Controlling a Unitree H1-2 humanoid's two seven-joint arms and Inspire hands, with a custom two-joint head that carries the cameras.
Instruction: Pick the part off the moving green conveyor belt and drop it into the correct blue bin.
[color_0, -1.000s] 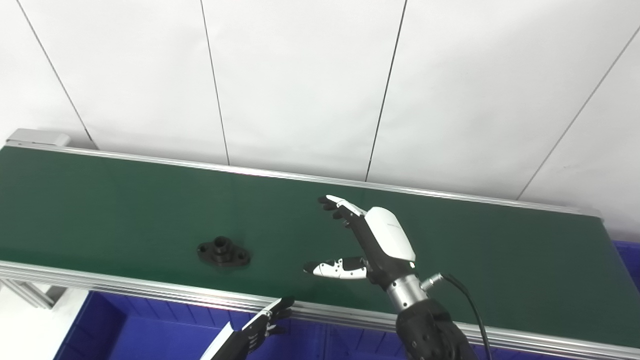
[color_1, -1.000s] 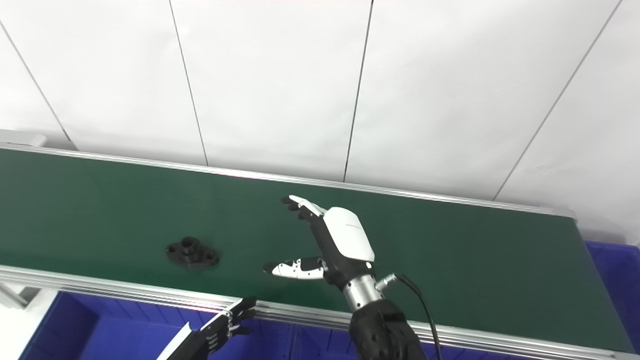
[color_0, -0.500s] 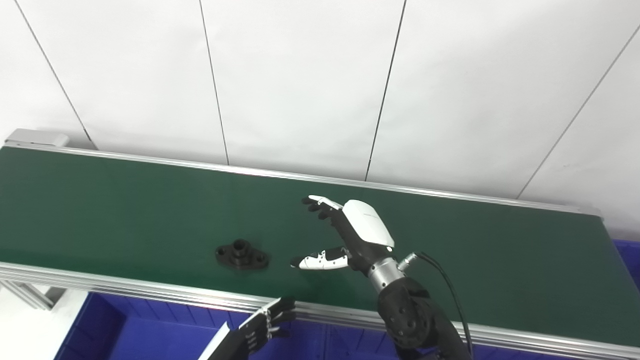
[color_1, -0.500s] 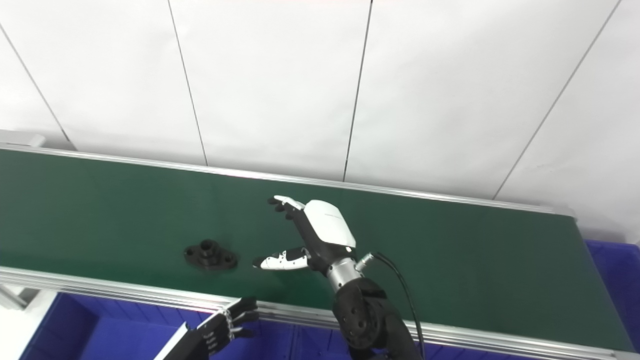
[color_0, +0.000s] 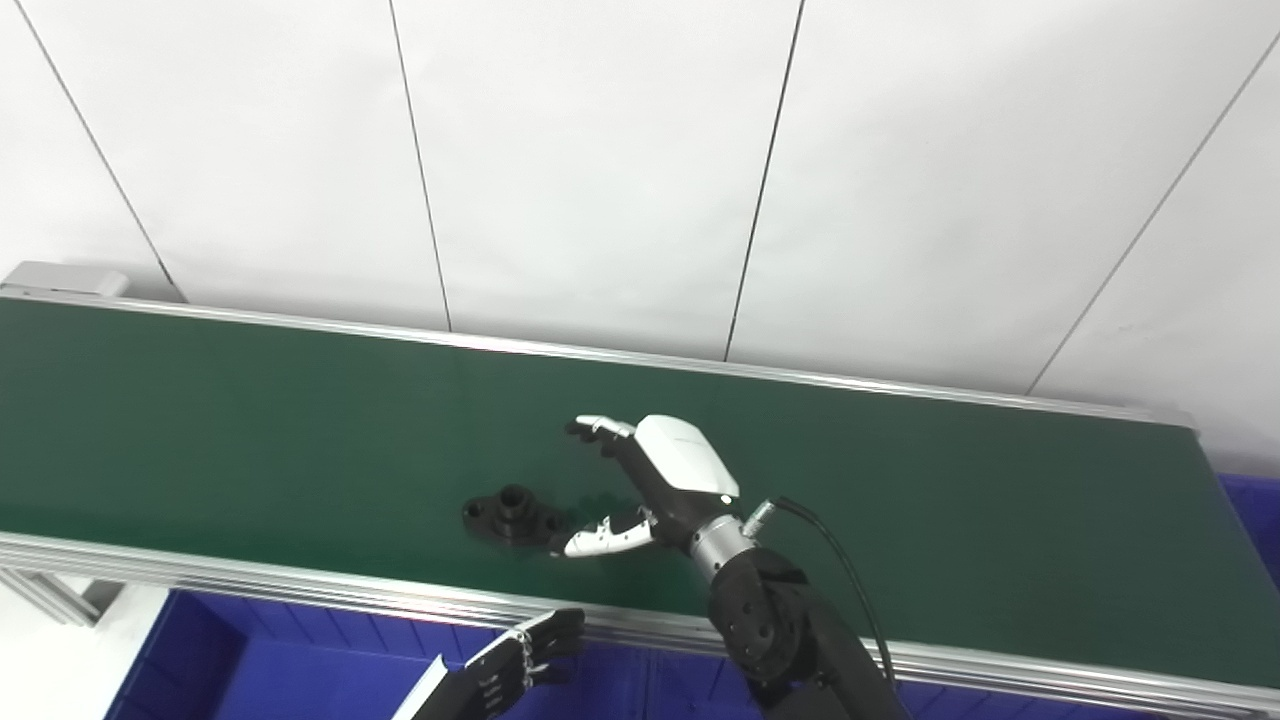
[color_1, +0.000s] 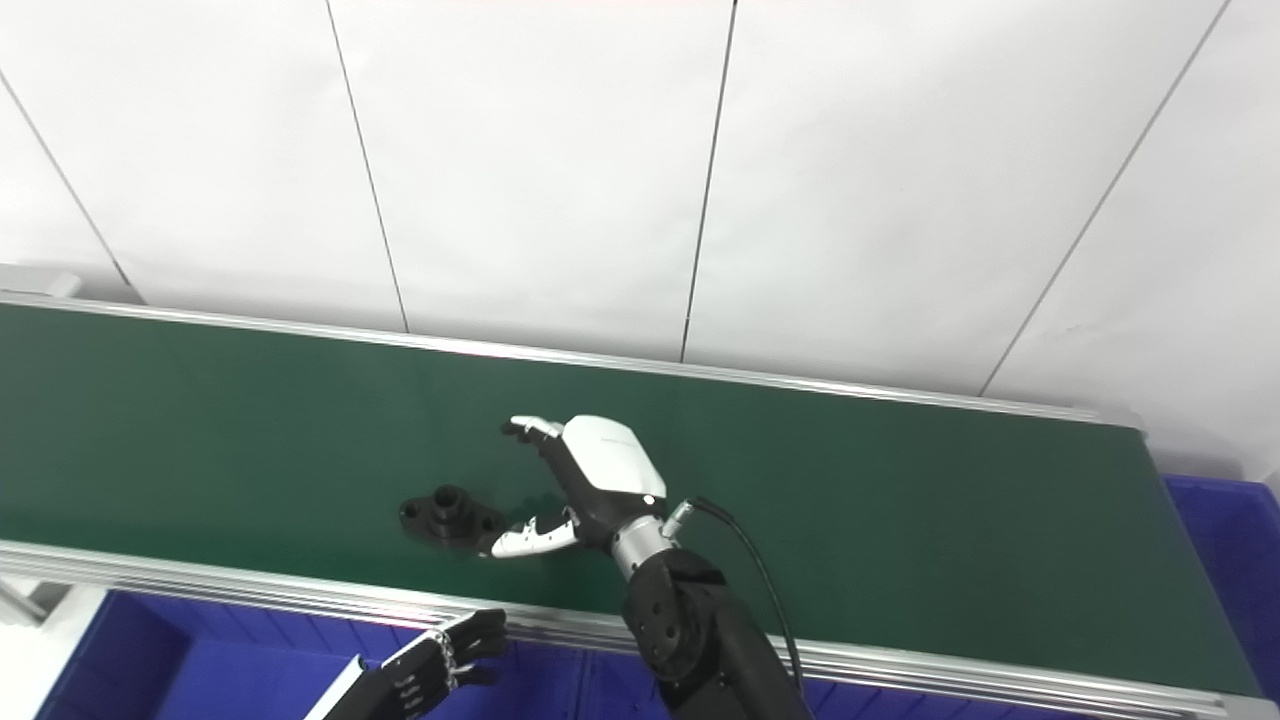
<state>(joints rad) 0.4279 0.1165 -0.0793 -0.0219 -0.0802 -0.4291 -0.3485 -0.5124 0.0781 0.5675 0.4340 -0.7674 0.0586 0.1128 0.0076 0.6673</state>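
The black flanged metal part (color_0: 512, 514) lies on the green conveyor belt (color_0: 250, 420) near its front rail; the right hand (color_0: 655, 480) is spread wide, empty, thumb tip just beside it; the left hand (color_0: 520, 660) hangs loosely open over the blue plastic bin (color_0: 300, 670)

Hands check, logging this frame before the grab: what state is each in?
Left hand: fingers look curled, holding nothing visible; cannot tell.
Right hand: open, empty, beside the black part.

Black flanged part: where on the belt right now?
The black flanged part lies on the green conveyor belt near its front rail, left of centre, just left of the open right hand.
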